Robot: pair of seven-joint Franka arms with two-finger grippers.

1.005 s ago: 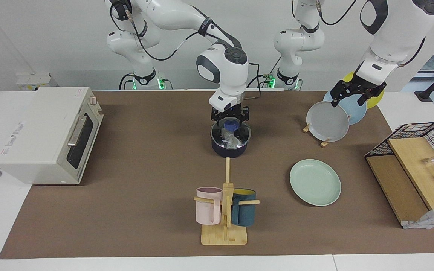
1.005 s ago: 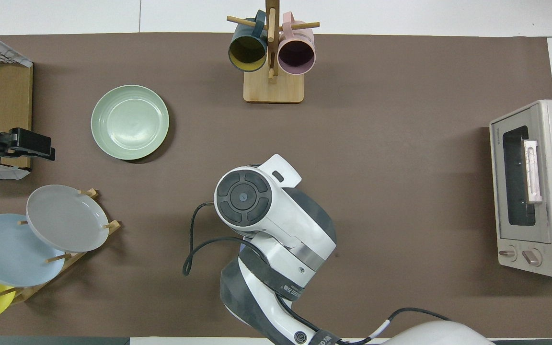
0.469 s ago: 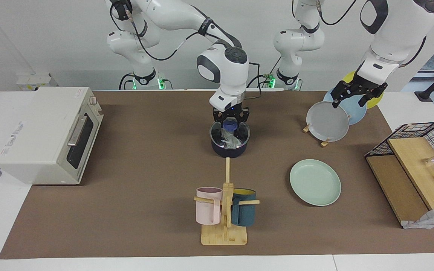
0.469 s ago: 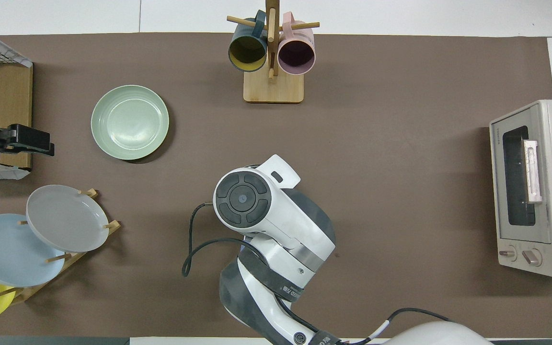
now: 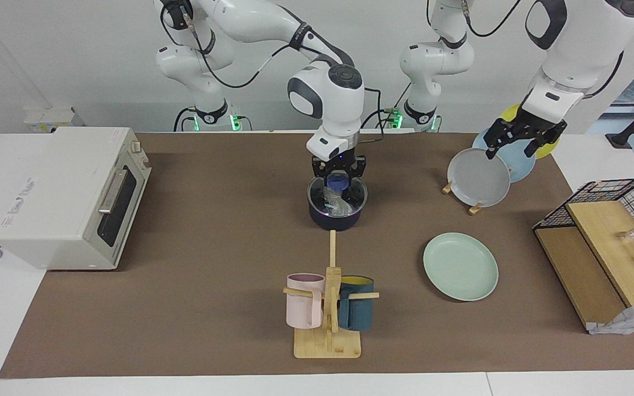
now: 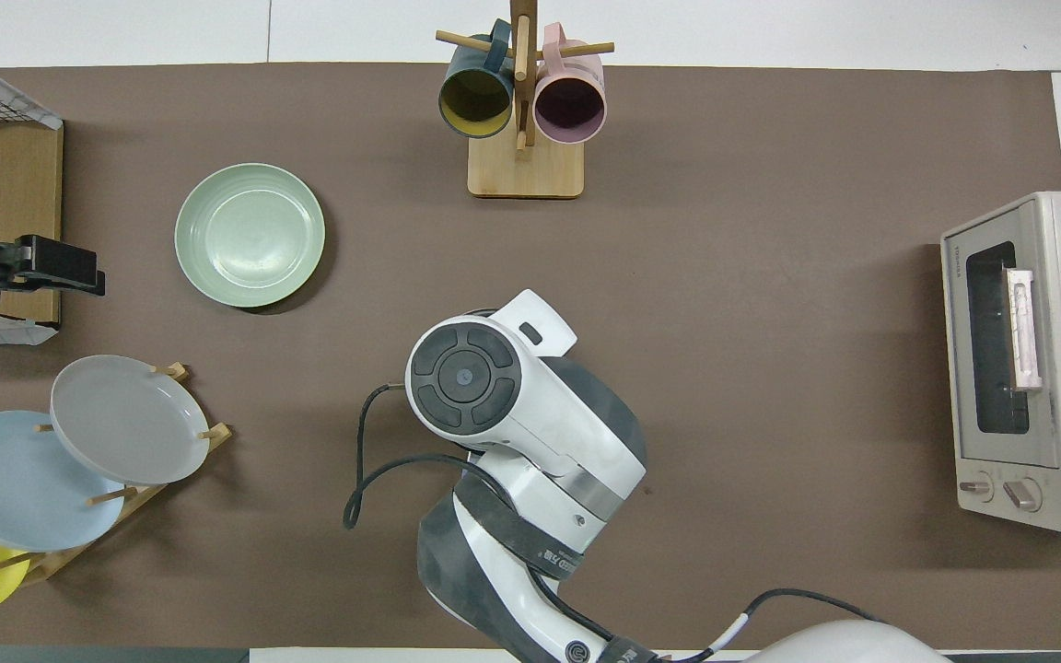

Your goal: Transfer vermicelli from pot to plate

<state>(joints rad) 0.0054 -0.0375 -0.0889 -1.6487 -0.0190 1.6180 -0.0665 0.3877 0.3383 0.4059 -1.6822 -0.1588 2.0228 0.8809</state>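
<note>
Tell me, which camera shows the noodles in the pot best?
The facing view: the vermicelli lies in the glass-lidded pot, under the right gripper. In the overhead view the right arm covers both.

brown table [image 5: 212, 247] carries pot [image 5: 335, 219], plate [image 5: 460, 266], toaster oven [image 5: 69, 195].

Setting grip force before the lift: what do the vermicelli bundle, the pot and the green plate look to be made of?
The vermicelli: whitish noodles in clear crinkly film, with glints, likely thin plastic wrap. The pot: dark navy outside, black inside, with a shiny rim, probably coated metal. The plate: pale mint, glossy, even colour, either plastic or glazed ceramic.
</note>
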